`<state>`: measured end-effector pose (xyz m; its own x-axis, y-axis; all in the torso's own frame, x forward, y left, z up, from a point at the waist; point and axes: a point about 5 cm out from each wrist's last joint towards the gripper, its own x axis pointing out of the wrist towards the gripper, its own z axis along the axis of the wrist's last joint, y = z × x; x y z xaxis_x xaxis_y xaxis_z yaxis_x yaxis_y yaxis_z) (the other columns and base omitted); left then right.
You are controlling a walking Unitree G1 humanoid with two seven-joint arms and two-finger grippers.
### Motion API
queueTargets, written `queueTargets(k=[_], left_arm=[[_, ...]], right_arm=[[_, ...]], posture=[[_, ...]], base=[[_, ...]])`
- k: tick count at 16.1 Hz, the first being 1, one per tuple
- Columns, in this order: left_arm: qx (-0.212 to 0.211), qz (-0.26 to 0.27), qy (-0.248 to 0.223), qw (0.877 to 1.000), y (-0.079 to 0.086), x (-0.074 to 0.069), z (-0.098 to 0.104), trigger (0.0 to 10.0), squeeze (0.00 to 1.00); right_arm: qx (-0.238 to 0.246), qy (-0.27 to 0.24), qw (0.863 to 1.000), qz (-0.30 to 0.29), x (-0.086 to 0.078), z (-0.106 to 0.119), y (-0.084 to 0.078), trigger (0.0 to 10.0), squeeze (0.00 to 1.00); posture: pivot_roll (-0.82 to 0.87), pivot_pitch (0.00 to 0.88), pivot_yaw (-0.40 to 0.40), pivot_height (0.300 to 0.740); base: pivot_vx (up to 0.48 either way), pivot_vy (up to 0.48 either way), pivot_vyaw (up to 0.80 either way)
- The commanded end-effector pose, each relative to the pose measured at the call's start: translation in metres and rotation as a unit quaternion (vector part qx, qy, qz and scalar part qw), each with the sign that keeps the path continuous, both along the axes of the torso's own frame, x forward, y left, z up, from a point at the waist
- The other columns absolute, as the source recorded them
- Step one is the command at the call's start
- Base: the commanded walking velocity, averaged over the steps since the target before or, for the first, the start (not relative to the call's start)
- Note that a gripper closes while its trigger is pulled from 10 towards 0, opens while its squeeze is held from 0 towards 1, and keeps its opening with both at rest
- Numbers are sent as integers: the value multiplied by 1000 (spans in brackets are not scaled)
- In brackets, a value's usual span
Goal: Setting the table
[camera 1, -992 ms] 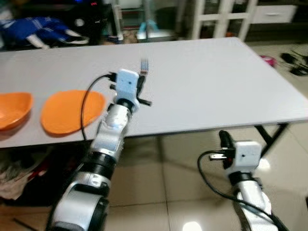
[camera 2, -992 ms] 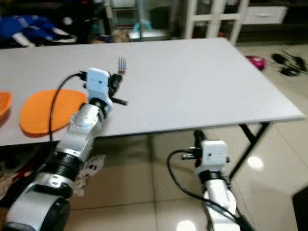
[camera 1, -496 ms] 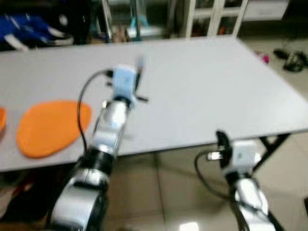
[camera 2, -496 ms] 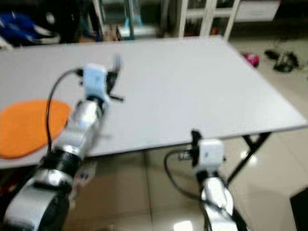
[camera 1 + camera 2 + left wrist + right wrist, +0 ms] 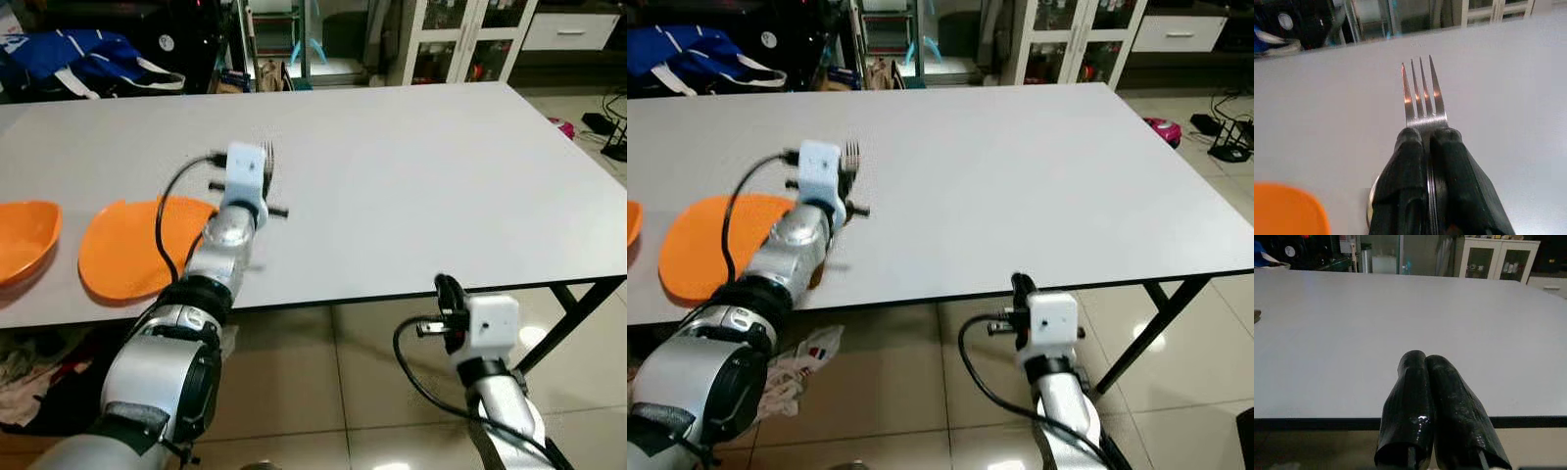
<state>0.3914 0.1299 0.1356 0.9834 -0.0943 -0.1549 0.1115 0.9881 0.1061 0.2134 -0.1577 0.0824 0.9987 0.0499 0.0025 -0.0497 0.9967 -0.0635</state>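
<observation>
A metal fork (image 5: 1422,95) sticks out tines-first from my left gripper (image 5: 1423,134), which is shut on its handle. That gripper (image 5: 266,179) hovers over the white table (image 5: 441,166), just right of the orange plate's (image 5: 132,250) far edge. An orange bowl (image 5: 22,235) sits at the table's left end, beside the plate. My right gripper (image 5: 446,291) hangs below the table's near edge, and its fingers (image 5: 1415,382) are pressed together with nothing between them.
A blue bag (image 5: 88,49) and dark shelving stand beyond the table's far side, with a white cabinet (image 5: 470,39) at the back right. Cables (image 5: 615,122) lie on the tiled floor to the right. Plastic bags (image 5: 808,352) lie under the table's left part.
The head view swung and blurred, then settled. The left gripper still holds the fork, now slightly nearer the plate's edge. The right arm stays low.
</observation>
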Motion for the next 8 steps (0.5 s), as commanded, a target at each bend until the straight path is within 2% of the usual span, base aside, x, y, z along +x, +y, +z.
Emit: queueTargets(k=[1, 3, 6, 8], left_arm=[[16, -2, -7, 1000, -2, 4, 7, 0, 0], [2, 11, 32, 999, -3, 0, -8, 0, 0], [5, 0, 61, 998, -14, -9, -26, 0, 0], [3, 0, 74, 997, -16, -11, -31, 0, 0]], right_arm=[[-4, -4, 1000, -2, -3, 5, 0, 10000, 0], [-9, 5, 1000, -12, -12, 3, -6, 10000, 0], [-10, 11, 1000, -12, -18, 3, -6, 10000, 0], [-12, 13, 1000, -11, -20, 4, -7, 10000, 0]], posture=[[-107, 0, 56, 740], [-127, 0, 57, 740], [-142, 0, 49, 740], [-148, 0, 48, 740]], base=[[0, 0, 0], [0, 0, 0], [0, 0, 0], [0, 0, 0]])
